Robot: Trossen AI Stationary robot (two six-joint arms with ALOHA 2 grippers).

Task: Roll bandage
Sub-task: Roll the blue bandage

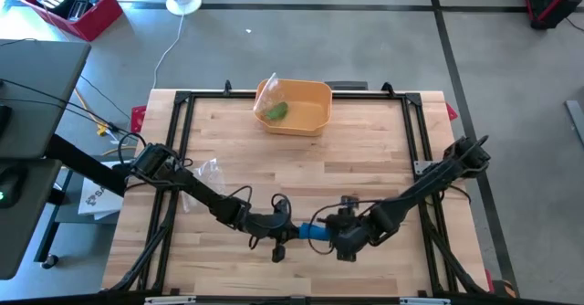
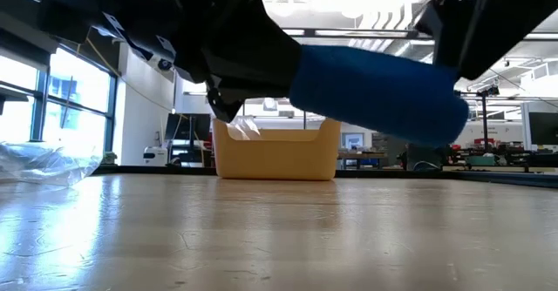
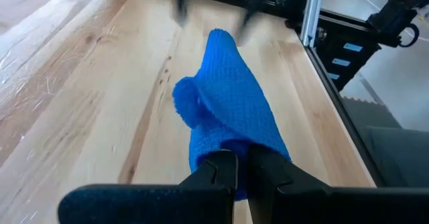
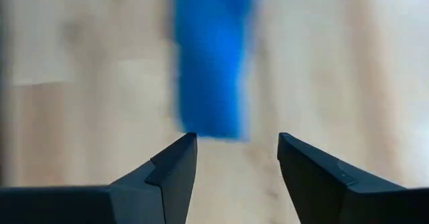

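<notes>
A blue bandage (image 1: 312, 233) hangs in the air near the table's front edge, between my two grippers. In the low view the bandage (image 2: 375, 91) is a thick blue tube well above the wood. My left gripper (image 1: 290, 232) is shut on its left end. In the left wrist view the bandage (image 3: 228, 103) stretches away from the fingers, with a loose curl on one side. My right gripper (image 4: 238, 143) stands open just off the bandage's other end (image 4: 208, 117), with nothing between its fingers. My left gripper pinches the bandage's near end (image 3: 234, 140) between its two fingers. The fingers come roughly level from the table's left and lie along the bandage. The bandage is lifted clear of the table and sticks out from the fingers toward the right, sloping slightly down.
A yellow bin (image 1: 297, 106) holding a green thing and a clear bag stands at the far middle. Crumpled clear plastic (image 1: 205, 170) lies at the left. Black frame rails (image 1: 415, 131) run round the table. Bare wood lies between the bin and the grippers.
</notes>
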